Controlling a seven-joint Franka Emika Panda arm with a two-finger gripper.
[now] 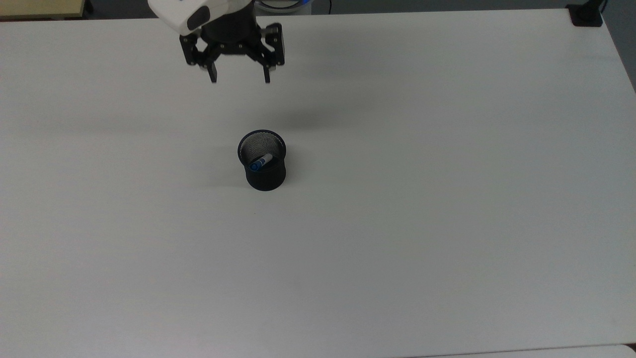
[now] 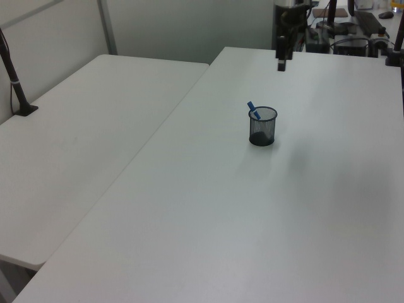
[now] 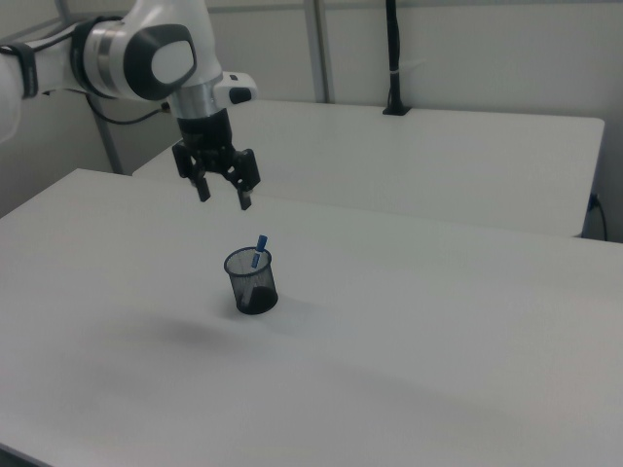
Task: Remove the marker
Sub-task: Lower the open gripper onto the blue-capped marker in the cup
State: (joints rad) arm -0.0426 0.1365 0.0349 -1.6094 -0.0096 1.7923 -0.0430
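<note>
Marker (image 1: 260, 162) sits in cup (image 1: 266, 173); gripper (image 1: 240, 78) fingers wide apart, empty

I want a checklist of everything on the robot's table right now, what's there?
Surface: white table, bare apart from one cup.
Job's things: marker, blue cap up, leaning inside the black mesh cup; cap pokes above the rim in the right view.
Clutter: nothing seen.
Tool: gripper open, in the air, apart from the cup, toward the top view's upper edge.
Cables: a cable on a black post on the neighbouring table.
Surroundings: second white table alongside; equipment past the far edge.
</note>
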